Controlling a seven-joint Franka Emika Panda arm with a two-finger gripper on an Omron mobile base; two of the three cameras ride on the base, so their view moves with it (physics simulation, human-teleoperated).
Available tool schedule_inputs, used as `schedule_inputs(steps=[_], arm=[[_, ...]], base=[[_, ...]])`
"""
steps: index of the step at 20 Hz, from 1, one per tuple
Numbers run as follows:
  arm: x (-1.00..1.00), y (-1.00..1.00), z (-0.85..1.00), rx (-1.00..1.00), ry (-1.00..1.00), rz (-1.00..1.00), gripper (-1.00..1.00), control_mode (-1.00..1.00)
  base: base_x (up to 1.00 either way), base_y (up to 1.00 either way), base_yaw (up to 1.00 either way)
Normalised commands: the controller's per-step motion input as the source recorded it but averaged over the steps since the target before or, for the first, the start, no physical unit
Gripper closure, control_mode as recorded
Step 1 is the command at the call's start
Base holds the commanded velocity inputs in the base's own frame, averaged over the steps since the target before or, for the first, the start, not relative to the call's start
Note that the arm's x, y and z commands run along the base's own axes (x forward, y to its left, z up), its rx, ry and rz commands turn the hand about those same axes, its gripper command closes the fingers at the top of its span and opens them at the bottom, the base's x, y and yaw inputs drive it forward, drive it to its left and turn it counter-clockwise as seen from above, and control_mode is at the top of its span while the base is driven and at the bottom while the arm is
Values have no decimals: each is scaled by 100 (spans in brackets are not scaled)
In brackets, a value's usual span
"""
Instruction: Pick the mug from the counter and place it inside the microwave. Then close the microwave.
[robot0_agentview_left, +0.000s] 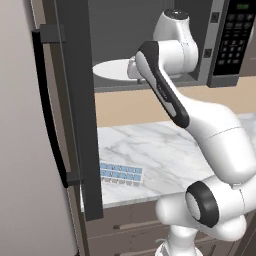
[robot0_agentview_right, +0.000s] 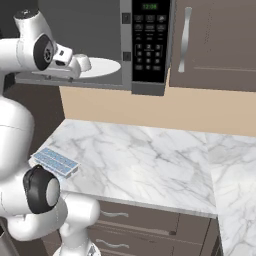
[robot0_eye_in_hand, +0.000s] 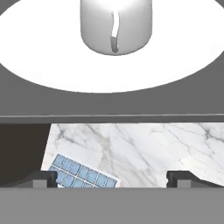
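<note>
White mug (robot0_eye_in_hand: 116, 27) is sitting on the round plate (robot0_eye_in_hand: 52, 70) inside the microwave (robot0_agentview_right: 150, 45), lying just ahead of the gripper (robot0_eye_in_hand: 112, 177), whose fingers are standing wide apart, gripping nothing.

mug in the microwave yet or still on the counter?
In. The mug stands upright on the round white plate inside the microwave, free of the open gripper; the door is open.
</note>
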Motion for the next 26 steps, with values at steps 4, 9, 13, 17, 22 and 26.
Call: schedule_inputs(steps=[4,9,13,17,22,26], arm=[[-25,0,11,0,-4,0,-100,-100],[-27,0,24,0,-5,0,-100,-100],[-28,0,19,0,-5,0,-100,-100],[-16,0,4,0,-5,0,-100,-100],[-12,0,0,0,-5,0,-100,-100],[-36,0,0,0,-9,0,-100,-100]], base=[[0,0,0],[0,0,0],[0,0,0],[0,0,0],[0,0,0],[0,0,0]])
